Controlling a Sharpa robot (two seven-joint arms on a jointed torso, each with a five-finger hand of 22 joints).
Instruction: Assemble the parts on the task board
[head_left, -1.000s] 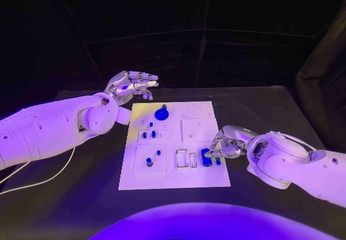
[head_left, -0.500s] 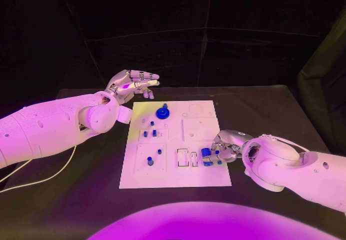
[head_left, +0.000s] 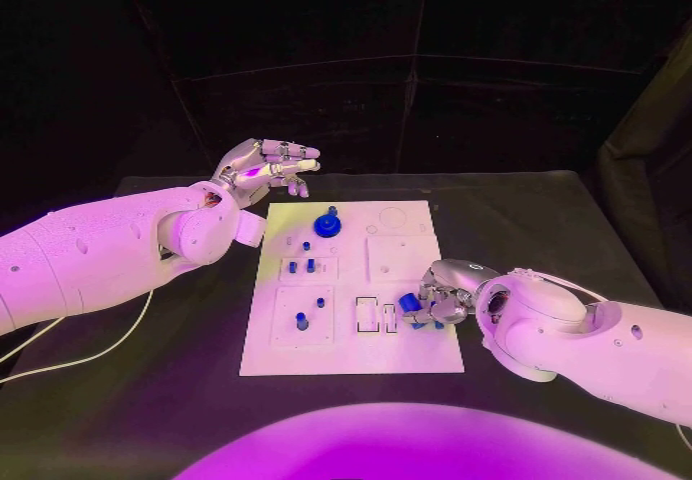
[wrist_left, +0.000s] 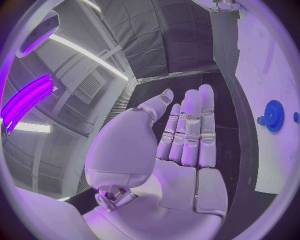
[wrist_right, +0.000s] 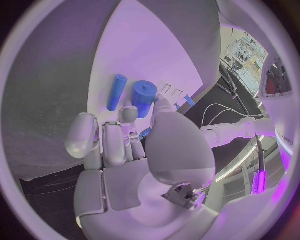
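The left hand (head_left: 268, 168) is being held raised beyond the far left corner of the task board (head_left: 353, 350), above the black worktop (head_left: 173, 380). Its fingers (wrist_left: 187, 130) are being kept straight and close together, and nothing is being gripped by them.

The task board is being seen as a white rectangular plate lying flat in the middle of the worktop, with shallow square and round recesses moulded into it. No writing, label or brand mark is being made out on the board or on the parts.

A blue gear (head_left: 327, 224) is being seen near the far edge of the board, left of its middle. Small blue pegs (head_left: 300, 267) are being seen standing in a recess nearer the robot, and a further small blue peg (head_left: 302, 322) in the recess nearest the robot on the left side.

At the right side of the board, a short blue cylinder (wrist_right: 143, 95) is being pinched between the fingers (wrist_right: 128, 116) of the right hand (head_left: 444, 296), just above the board surface. A slimmer blue rod (wrist_right: 116, 91) is lying flat on the board just beside the cylinder.
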